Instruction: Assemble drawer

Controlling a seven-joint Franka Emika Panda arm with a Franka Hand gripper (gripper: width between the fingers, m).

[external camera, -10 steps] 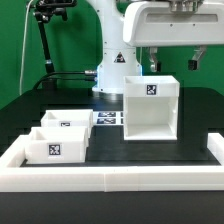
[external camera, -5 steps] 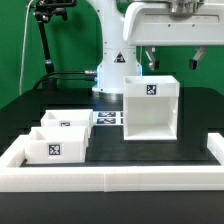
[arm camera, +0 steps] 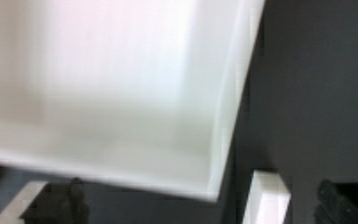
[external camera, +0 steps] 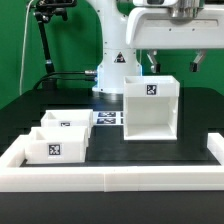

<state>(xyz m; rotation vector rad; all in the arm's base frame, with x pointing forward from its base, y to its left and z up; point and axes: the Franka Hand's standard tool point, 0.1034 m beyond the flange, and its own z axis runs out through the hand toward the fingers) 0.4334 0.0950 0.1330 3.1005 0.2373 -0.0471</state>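
Note:
The drawer's large white boxy case [external camera: 151, 108] stands upright on the black table at the exterior view's right, its open side facing the camera and a tag on its top front edge. Two small white trays [external camera: 58, 138] with tags sit one behind the other at the exterior view's left. My gripper [external camera: 173, 62] hangs just above the case, open and empty, with its fingers spread wide. In the wrist view the case [arm camera: 123, 80] fills most of the picture and is blurred; the dark fingertips [arm camera: 60, 200] show at the edge, and my gripper [arm camera: 202, 205] holds nothing.
The marker board [external camera: 108, 118] lies flat between the trays and the case. A low white rim [external camera: 110, 178] edges the table's front and sides. The robot's white base [external camera: 112, 75] stands behind the case, and a black camera stand [external camera: 45, 40] is at the back left.
The hand has shifted only slightly above the case. The case and trays have not moved.

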